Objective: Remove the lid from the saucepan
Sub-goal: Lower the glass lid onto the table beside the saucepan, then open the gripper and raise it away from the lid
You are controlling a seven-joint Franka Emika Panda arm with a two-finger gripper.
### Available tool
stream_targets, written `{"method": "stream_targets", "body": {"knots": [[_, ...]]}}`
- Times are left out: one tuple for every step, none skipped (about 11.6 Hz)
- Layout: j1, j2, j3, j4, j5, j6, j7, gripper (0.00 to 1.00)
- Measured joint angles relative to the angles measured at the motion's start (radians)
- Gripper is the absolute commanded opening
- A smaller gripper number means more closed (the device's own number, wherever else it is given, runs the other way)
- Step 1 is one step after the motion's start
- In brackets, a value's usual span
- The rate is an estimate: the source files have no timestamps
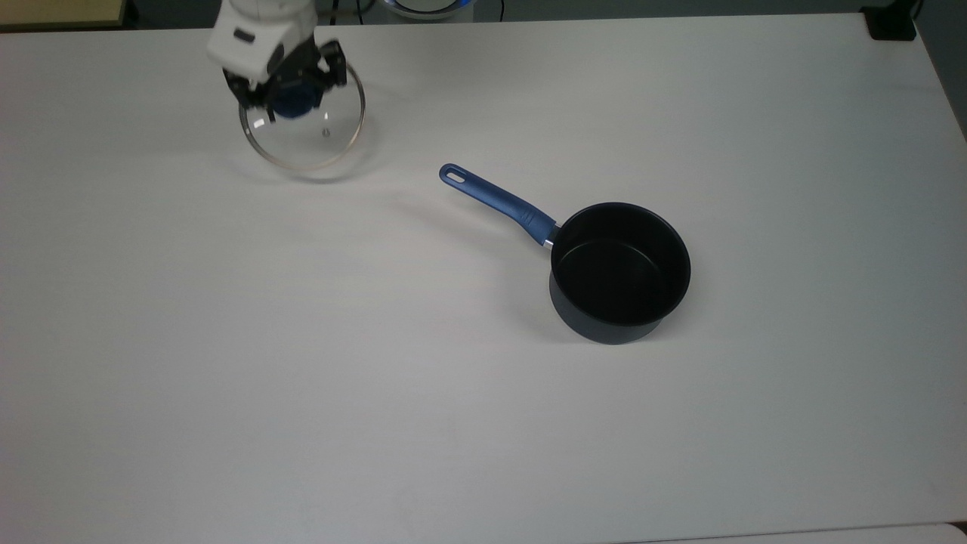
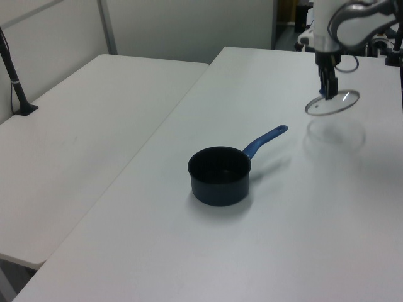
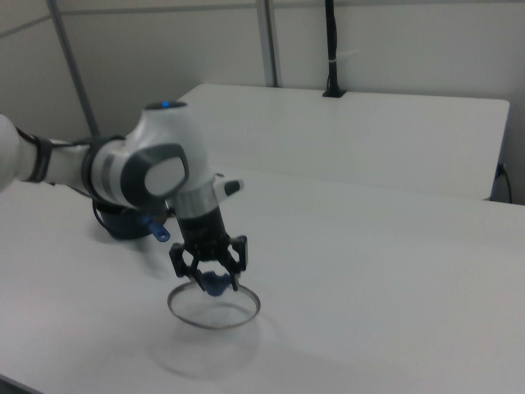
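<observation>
Gripping the blue knob (image 1: pixel 293 102), the tool (image 1: pixel 290 100) pinches it between its two black fingers (image 3: pixel 190 264) and carries the lid (image 1: pixel 306 130) clear of the tabletop (image 1: pixel 227 363). The glass disc hangs directly beneath the tool, visibly tilted, with its shadow falling on the tabletop below it in the left view. The saucepan (image 1: pixel 619 272) stands uncovered and upright on the tabletop, well apart from the tool, toward the top view's right and lower down in the top view. Its blue handle (image 1: pixel 498 202) points back toward the tool's side, its looped tip being the part nearest the lid. In the right view the saucepan lies behind the white arm (image 3: pixel 139 176), mostly hidden, with only a dark edge and the handle tip visible.
</observation>
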Motion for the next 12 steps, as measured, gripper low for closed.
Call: {"method": "stream_targets", "body": {"knots": [[-0.010,0.030,0.000,-0.029,0.000,0.069,0.003,0.42],[-0.015,0.066,0.000,-0.038,0.000,0.129,0.018,0.44],[-0.016,0.100,0.000,-0.037,-0.005,0.177,0.036,0.57],[-0.017,0.118,0.000,-0.033,-0.009,0.208,0.058,0.96],[-0.017,0.121,0.001,-0.030,-0.010,0.213,0.069,1.00],[-0.017,0.121,0.001,-0.026,-0.010,0.213,0.086,1.00],[-0.017,0.120,0.001,-0.007,-0.009,0.200,0.133,1.00],[-0.017,0.117,0.002,0.044,-0.009,0.141,0.205,1.00],[-0.015,0.112,0.006,0.128,-0.009,0.045,0.276,1.00],[-0.006,0.104,0.010,0.231,-0.009,-0.063,0.326,1.00],[0.009,0.093,0.011,0.330,-0.004,-0.175,0.352,1.00],[0.028,0.080,0.013,0.423,0.027,-0.284,0.367,1.00]]}}
